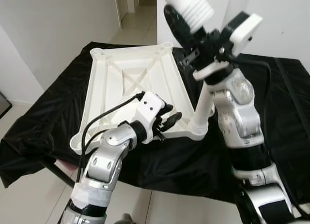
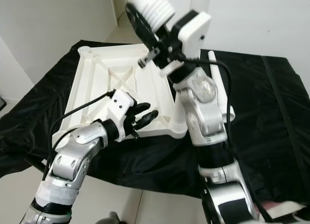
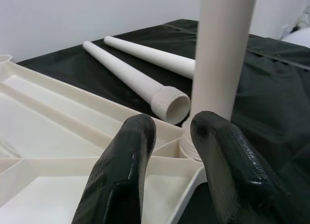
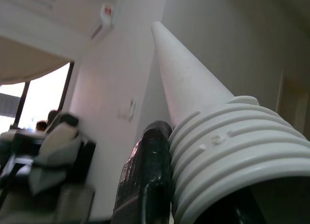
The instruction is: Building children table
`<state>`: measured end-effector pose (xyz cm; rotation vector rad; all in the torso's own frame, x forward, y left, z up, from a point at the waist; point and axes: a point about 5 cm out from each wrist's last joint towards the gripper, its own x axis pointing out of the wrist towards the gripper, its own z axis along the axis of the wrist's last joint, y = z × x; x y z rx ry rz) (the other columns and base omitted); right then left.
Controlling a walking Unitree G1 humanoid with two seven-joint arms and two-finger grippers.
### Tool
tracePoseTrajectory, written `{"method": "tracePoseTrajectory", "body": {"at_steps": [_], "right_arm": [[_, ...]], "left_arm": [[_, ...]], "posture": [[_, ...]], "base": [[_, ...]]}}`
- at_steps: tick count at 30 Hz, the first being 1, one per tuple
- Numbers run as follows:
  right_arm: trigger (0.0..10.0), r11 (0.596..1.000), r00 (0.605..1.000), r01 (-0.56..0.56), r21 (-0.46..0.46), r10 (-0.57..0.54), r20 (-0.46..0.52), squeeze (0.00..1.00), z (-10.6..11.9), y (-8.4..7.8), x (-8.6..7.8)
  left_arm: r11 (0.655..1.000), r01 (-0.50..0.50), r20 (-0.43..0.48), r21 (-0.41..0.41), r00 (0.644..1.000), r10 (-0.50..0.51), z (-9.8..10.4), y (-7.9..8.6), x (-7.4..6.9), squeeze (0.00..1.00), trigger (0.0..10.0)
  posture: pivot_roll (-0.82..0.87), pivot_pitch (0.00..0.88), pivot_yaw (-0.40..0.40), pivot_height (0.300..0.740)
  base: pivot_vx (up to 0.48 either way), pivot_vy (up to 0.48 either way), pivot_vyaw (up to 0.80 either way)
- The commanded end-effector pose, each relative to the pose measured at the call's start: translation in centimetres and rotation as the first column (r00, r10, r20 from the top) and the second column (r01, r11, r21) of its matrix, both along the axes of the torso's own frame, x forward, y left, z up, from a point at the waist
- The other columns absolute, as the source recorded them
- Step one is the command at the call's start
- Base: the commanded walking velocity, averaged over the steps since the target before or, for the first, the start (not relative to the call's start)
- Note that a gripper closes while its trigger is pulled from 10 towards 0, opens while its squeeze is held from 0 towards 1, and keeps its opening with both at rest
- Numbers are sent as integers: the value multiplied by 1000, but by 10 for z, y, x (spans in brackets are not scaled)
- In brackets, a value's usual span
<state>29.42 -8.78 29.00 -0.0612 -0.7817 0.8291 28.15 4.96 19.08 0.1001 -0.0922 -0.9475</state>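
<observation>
White plastic tabletop (image 1: 131, 83) lies upside down on the black cloth (image 1: 58, 103) at centre frame in our eye views, one leg (image 1: 202, 110) already upright in its lower-right corner socket. Our right gripper (image 1: 193, 37), top centre, grasps a second threaded leg (image 1: 189, 6). In the left wrist view, our left gripper (image 3: 172, 137) hovers released beside that corner, two spare legs (image 3: 131, 79) behind. The right wrist view shows threads (image 4: 227, 151) against a finger. Next, we judge, we need an empty socket.

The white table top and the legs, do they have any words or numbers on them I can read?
None that can be read.
Table top: plain white ribs, no words.
Leg held in the right gripper: tiny raised marks on its threads, too blurred to read.
Loose legs on the black cloth: plain.
</observation>
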Motion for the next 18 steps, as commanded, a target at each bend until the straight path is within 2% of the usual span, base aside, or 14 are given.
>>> {"method": "tracePoseTrajectory", "body": {"at_steps": [1,3,7,11,14,15,18], "right_arm": [[10000,1000,1000,-20,-15,19,-24,0,-4,2,2],[10000,1000,998,-18,-21,17,-53,0,-11,0,3],[10000,998,986,23,-55,-32,-166,0,-40,-16,13],[10000,995,977,65,-74,-78,-197,0,-49,-28,18],[10000,985,958,150,-90,-167,-232,0,-58,-50,26],[10000,985,958,150,-90,-167,-232,0,-58,-50,26],[10000,965,929,252,-67,-260,-263,0,-62,-74,32]], "left_arm": [[994,-110,8,-10,994,110,0,5,5,0,10000],[994,-113,8,-11,994,113,-1,5,5,0,10000],[992,-127,6,-27,992,127,-2,4,3,0,10000],[991,-132,5,-31,991,132,-2,5,3,0,10000],[989,-140,2,-39,990,140,-3,5,2,0,10000],[989,-140,2,-39,990,140,-3,5,2,0,10000],[988,-151,2,-40,988,151,-3,7,2,0,10000]], "posture": [[146,22,20,740],[145,23,17,740],[134,33,-2,740],[134,33,-2,740],[131,38,-12,740],[131,38,-12,740],[130,42,-17,740]], "base": [[0,0,0],[0,0,0],[0,0,0],[0,0,0],[0,0,0],[0,0,0],[0,0,0]]}}
